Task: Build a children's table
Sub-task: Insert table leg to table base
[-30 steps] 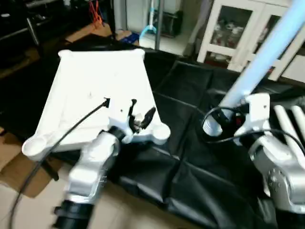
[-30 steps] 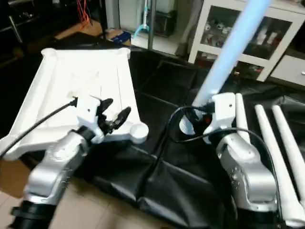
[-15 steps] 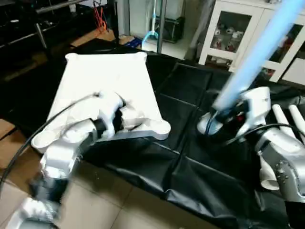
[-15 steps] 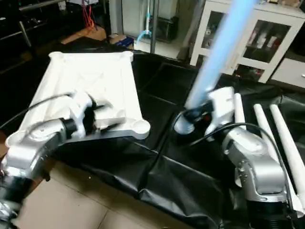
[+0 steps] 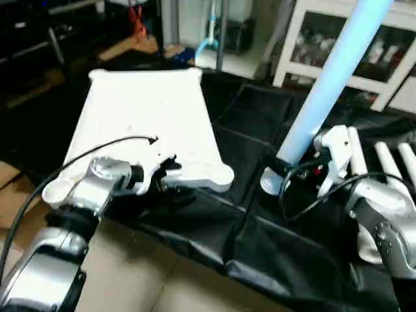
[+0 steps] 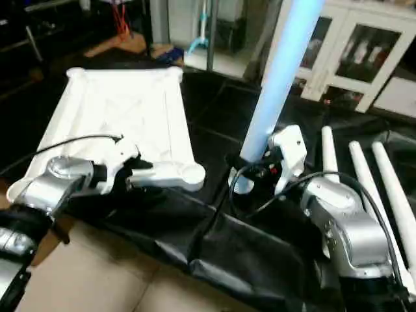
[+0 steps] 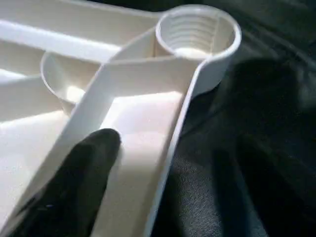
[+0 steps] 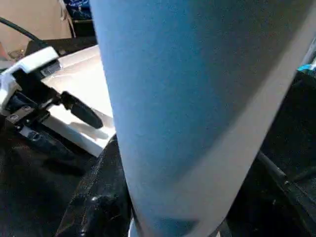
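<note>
Table top: white plastic square, lying underside up on black sheeting, ribs showing; a round threaded corner socket at its near corner, towards the robot's right.

Left gripper: at the top's near edge, close to that socket. Fingers spread; one black finger lies over the inside of the rim, the other outside it, and contact with the rim cannot be judged. Nothing is clamped.

Right gripper: closed around the lower end of one leg, a long tube that looks pale blue here, held tilted with its upper end leaning up and away; its foot is just above the sheeting, apart from the top.

Spare legs: three white tubes lying side by side on the sheeting at the robot's right.

Background: white glass-door cabinet.
</note>
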Available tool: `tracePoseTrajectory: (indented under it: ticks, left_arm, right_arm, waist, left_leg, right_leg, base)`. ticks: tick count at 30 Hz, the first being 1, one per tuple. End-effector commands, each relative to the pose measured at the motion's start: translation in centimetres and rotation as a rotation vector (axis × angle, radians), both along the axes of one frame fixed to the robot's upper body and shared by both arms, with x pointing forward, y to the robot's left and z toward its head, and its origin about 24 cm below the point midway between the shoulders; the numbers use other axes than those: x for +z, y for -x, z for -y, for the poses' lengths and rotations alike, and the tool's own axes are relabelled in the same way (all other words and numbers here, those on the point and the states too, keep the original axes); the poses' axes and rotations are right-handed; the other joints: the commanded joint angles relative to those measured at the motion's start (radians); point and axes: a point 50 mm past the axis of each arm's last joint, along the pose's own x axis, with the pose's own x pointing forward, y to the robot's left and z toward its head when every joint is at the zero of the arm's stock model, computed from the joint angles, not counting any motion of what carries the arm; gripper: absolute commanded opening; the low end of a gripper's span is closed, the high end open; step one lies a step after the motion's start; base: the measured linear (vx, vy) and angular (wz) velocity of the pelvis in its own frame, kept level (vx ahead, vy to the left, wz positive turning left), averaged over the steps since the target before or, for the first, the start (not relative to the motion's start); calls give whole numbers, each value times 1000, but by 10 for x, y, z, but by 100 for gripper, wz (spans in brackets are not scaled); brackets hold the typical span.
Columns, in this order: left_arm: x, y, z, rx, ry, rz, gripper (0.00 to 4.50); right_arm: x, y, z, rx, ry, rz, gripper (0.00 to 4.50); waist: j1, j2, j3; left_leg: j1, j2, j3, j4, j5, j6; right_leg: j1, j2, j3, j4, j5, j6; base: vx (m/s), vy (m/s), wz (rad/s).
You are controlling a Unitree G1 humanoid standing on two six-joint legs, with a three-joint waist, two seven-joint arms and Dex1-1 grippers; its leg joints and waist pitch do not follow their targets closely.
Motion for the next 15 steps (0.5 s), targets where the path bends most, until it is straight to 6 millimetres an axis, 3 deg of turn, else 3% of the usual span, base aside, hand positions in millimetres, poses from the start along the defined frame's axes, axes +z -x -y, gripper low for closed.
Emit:
tracePoseTrajectory:
  ticks: [1, 3, 13, 15]
  left_arm:
    - [5, -3, 1, -21, -21, 18, 408]
    - [6, -6, 0, -27, -31, 10, 373]
    - [15, -9, -15, -71, -55, -21, 319]
    - [13, -8, -18, -76, -69, -20, 290]
  right_arm:
    - [7, 2, 2, 1, 1, 21, 189]
    - [7, 3, 2, 0, 2, 22, 189]
    - [8, 2, 4, -4, 5, 24, 189]
    - [8, 2, 3, -3, 4, 23, 189]
  waist:
    - [4, 8, -65]
    - [4, 12, -65]
    - [7, 10, -64]
    - [7, 9, -64]
  left_leg:
    - [-11, 27, -1, -80, -3, 54]
    - [-10, 28, -1, -80, -5, 54]
    - [-10, 28, 0, -81, -1, 57]
    - [-10, 29, -1, -82, -4, 56]
  right_leg:
    - [75, -71, 51, -52, -44, -264]
    - [74, -71, 50, -51, -41, -269]
    - [76, -72, 51, -50, -29, -281]
    - [75, -73, 50, -51, -35, -278]
  base:
    - [0, 0, 0]
    - [0, 0, 0]
    - [0, 0, 0]
    - [0, 0, 0]
